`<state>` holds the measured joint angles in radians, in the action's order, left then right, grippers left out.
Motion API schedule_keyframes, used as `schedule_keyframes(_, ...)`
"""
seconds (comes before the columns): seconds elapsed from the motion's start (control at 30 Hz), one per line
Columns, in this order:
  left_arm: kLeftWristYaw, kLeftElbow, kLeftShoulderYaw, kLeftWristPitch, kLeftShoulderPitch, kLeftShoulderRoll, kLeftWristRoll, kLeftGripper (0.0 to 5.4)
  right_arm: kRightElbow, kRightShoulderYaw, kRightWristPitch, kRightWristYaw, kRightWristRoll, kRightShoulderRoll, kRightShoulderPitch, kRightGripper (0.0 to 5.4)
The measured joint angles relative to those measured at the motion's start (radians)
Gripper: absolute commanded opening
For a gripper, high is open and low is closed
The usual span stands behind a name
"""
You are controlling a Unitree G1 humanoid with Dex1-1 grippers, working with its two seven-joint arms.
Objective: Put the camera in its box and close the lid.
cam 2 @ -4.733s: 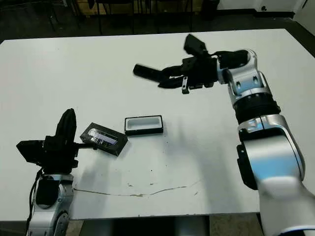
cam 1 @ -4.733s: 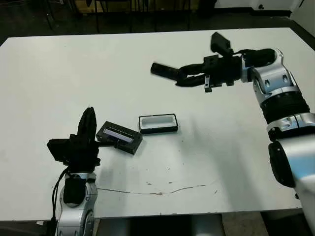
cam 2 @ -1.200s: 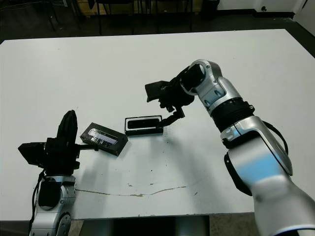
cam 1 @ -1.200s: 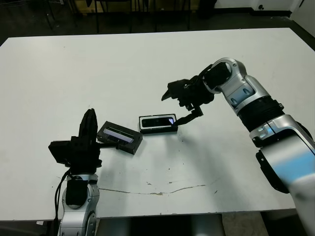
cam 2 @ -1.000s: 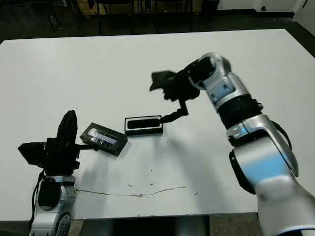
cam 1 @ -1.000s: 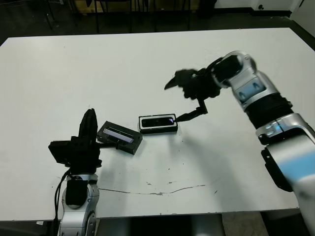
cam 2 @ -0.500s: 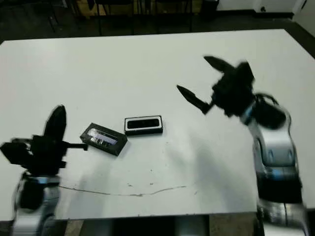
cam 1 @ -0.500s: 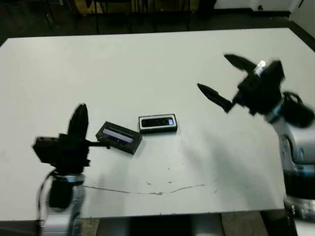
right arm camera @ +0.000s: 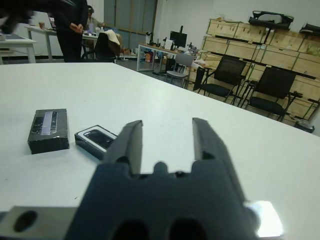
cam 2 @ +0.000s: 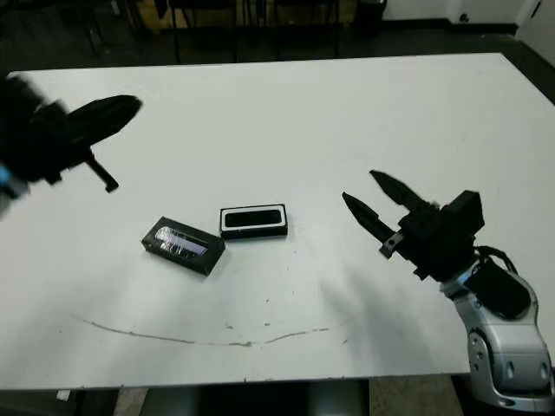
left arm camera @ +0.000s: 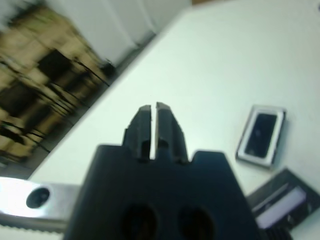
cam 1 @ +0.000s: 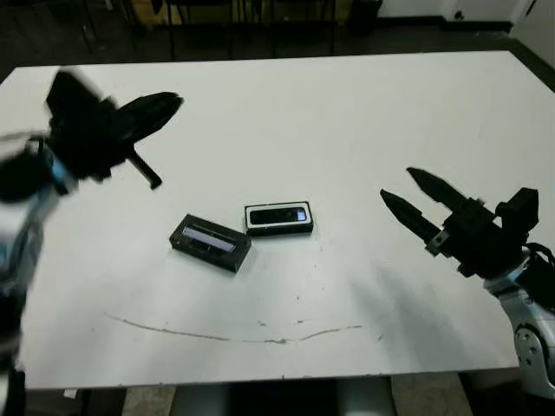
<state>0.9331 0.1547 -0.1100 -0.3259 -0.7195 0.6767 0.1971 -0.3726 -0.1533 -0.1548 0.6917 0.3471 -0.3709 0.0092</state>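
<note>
A: Report the state of the right gripper (cam 1: 414, 198).

B: Jaws parted with a clear gap between the two black fingers; nothing is held. It hangs above bare bench (cam 1: 347, 113), and the box (cam 1: 278, 218) lies well apart from its fingertips, out ahead of them toward the robot's left.

A: State of the left gripper (left arm camera: 152, 109)?

B: In the left wrist view the jaws are pressed nearly together, only a thin slit between the fingers, and nothing is gripped. In the head views the arm is blurred and raised over the far left part of the bench. The box and lid (cam 1: 211, 242) lie well apart from its jaws, nearer the robot and toward its right.

A: Location of the camera (cam 2: 252, 217)?

B: It lies flat inside the box, a dark bar framed by the white lining. The box is open on top.

A: And the lid?

B: Flat on the bench just beside the box, on the side farther from the right jaws, turned at a slight angle to it. Its pale shiny strip faces up. Whether lid and box touch cannot be determined.

A: Anything beyond the bench?

B: A person (right arm camera: 70, 22) in dark clothing stands in the background of the right wrist view.
</note>
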Motion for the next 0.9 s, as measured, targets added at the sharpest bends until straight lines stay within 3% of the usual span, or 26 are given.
schedule_keyframes(0.17, 0.208, 0.391, -0.177, -0.020, -0.243, -0.048, -0.127, 0.00, -0.005, 0.011, 0.015, -0.016, -0.003, 0.000, 0.000, 0.03)
schedule_keyframes(0.4, 0.375, 0.868, -0.309, 0.120, -0.412, -0.220, -0.293, 0.00, -0.025, 0.004, 0.007, -0.033, 0.030, -0.015, 0.013, 0.01)
schedule_keyframes(0.7, 0.378, 1.038, -0.357, 0.185, -0.427, -0.318, -0.448, 0.00, -0.048, 0.005, -0.006, -0.059, 0.054, -0.020, 0.039, 0.01)
schedule_keyframes(0.9, 0.381, 1.056, -0.353, 0.174, -0.402, -0.331, -0.475, 0.00, -0.048, 0.010, 0.012, -0.066, 0.053, -0.020, 0.055, 0.01)
